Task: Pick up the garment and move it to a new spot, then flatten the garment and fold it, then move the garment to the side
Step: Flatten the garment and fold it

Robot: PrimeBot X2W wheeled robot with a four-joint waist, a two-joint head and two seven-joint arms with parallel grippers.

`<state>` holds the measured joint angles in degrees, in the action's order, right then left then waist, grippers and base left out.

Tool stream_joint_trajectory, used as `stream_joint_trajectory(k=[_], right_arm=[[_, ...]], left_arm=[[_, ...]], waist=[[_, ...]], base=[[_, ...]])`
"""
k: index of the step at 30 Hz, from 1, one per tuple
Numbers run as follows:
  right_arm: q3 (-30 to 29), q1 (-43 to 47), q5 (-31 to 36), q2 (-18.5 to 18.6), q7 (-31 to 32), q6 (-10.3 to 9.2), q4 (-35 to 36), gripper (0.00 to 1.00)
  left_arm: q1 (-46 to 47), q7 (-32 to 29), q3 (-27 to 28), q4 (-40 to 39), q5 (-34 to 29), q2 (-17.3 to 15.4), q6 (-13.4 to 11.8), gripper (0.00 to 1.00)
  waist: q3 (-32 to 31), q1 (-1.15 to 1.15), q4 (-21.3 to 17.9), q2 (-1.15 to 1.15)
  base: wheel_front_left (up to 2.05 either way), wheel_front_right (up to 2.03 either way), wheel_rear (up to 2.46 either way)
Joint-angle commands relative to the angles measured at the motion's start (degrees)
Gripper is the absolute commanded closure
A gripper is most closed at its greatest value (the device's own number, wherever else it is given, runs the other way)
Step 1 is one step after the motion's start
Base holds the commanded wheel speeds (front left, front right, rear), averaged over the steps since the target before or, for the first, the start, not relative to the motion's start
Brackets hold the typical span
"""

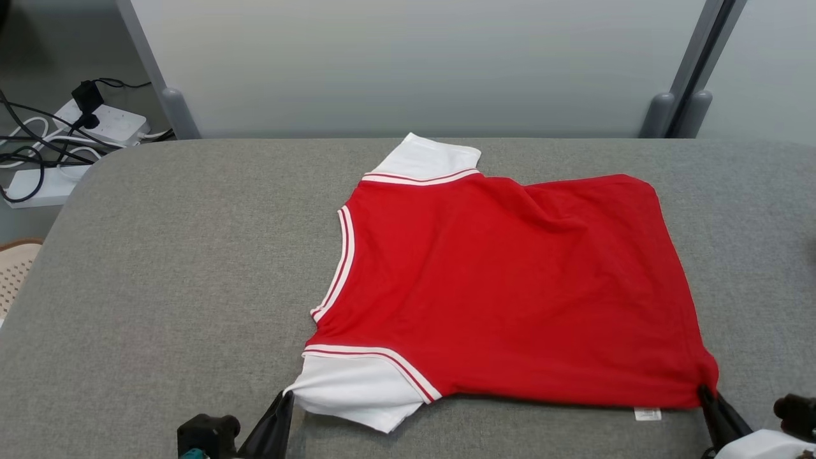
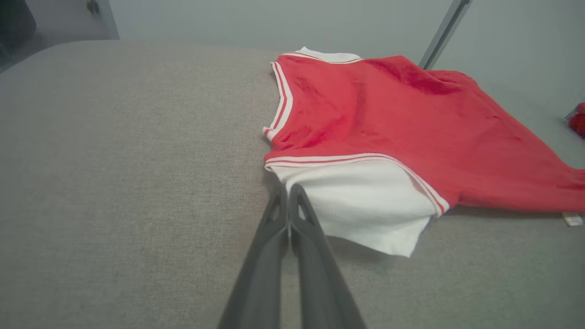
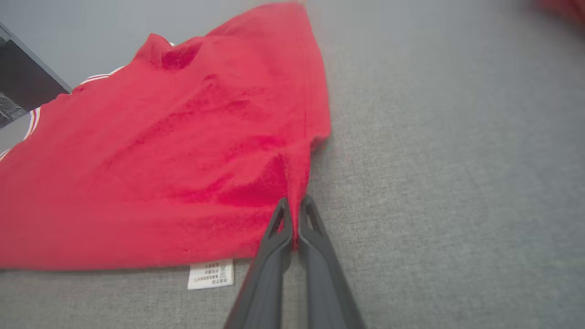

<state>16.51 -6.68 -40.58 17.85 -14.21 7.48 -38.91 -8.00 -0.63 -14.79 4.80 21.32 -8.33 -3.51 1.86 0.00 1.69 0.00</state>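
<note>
In your view, item by item: right gripper [image 3: 295, 208], fingers pressed together on a bunched corner of the red garment [image 3: 160, 160], with cloth showing between them. White care label [image 3: 211, 274] at the hem, just left of the fingers. Striped white trim [image 3: 31, 122] at far left. Grey fabric surface [image 3: 457, 183] beneath.

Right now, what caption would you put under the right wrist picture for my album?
Right end effector pinches a hem corner of the red T-shirt on a grey fabric surface.
</note>
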Motion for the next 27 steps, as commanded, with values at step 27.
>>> stream_joint_trajectory(k=[27], right_arm=[[-12.0, 21.7, -0.8, 12.5, 24.0, 0.01, 36.1, 1.0]], left_arm=[[-18.8, -28.8, 1.6, -44.5, 0.5, -11.3, -6.8, 1.0]], waist=[[0.8, 0.0, -1.1, 0.0]], base=[[0.0, 0.0, 0.0]])
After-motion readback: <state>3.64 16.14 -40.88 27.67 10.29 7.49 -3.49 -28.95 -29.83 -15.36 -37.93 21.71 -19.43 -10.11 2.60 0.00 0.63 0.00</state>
